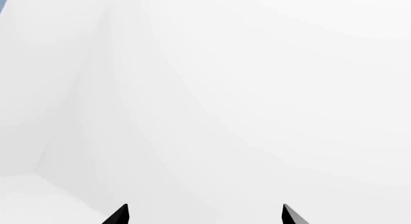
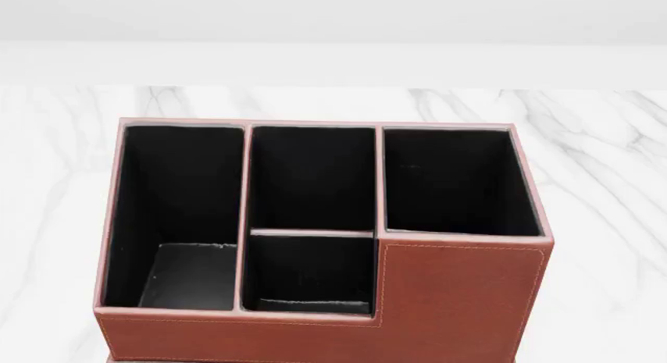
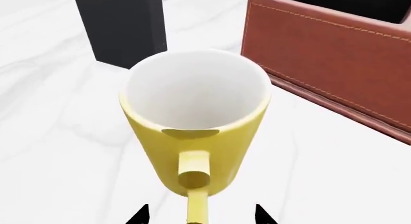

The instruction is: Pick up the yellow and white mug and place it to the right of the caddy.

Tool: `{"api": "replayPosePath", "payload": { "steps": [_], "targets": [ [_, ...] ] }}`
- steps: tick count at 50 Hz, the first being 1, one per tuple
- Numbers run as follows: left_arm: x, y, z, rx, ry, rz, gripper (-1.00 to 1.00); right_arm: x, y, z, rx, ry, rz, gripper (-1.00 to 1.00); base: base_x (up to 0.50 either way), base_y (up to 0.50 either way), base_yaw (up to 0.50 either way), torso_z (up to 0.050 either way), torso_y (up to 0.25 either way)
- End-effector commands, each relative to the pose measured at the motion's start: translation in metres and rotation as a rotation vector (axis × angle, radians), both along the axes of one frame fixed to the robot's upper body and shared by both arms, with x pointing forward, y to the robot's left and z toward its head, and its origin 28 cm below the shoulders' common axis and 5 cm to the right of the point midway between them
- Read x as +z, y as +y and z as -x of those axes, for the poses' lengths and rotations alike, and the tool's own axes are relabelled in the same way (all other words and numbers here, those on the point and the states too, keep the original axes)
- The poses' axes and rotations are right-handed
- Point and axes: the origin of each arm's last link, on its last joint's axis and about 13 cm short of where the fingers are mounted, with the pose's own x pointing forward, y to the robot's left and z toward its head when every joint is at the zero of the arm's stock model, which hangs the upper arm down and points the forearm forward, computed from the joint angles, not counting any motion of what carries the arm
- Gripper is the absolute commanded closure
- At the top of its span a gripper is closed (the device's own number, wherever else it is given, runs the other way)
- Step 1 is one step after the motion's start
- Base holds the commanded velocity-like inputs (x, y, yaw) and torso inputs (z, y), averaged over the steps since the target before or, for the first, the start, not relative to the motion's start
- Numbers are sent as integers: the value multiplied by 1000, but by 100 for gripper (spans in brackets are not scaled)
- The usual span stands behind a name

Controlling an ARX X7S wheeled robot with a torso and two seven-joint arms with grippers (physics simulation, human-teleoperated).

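Observation:
The yellow and white mug (image 3: 196, 132) stands upright on the marble table, seen only in the right wrist view. Its white inside faces the camera and its yellow loop handle (image 3: 194, 185) points toward my right gripper (image 3: 201, 213). That gripper is open, one black fingertip (image 3: 141, 213) on each side of the handle and clear of it. The reddish-brown caddy (image 2: 458, 300) fills the head view, its black compartments empty; one leather side of the caddy (image 3: 334, 55) stands close beside the mug. My left gripper (image 1: 205, 213) is open, facing only blank white. Neither gripper appears in the head view.
A small black upright book (image 3: 122, 26) stands just beyond the mug, near the caddy's corner. White marble tabletop (image 2: 604, 144) stretches on both sides of the caddy and back to a pale wall.

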Motion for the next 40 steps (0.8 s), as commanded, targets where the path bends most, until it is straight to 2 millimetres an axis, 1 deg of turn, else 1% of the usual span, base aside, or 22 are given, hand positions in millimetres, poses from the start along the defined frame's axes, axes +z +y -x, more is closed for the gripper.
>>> {"api": "replayPosePath", "payload": {
  "steps": [1,11,16,19,20,26,30,37,40],
  "targets": [
    [0,0,0,0,0,-1,-100,-1,2,-1,14,-16,0,100,0,0,0,0,0],
    [0,0,0,0,0,-1,-100,0,1,-1,3,-24,-1,100,0,0,0,0,0],
    [-1,-2,-1,-2,5,0,-100,4,1,0,-3,-53,-2,100,0,0,0,0,0],
    [-1,-2,-1,-3,6,0,-100,16,1,1,-8,-94,-27,100,0,0,0,0,0],
    [-1,-1,-1,-2,4,-1,-100,24,1,2,-12,-122,-47,100,0,0,0,0,0],
    [0,0,0,2,1,1,-100,51,1,10,-8,-160,-120,100,0,0,0,0,0],
    [0,-1,0,1,1,1,-100,70,-1,14,-15,-221,-162,100,0,0,0,0,0],
    [-1,-1,-1,0,2,-1,-100,89,-3,21,5,-280,-200,100,0,0,0,0,0],
    [-1,-2,-1,-2,5,-1,-100,93,-3,22,16,-300,-206,100,0,0,0,0,0]
  ]
}}
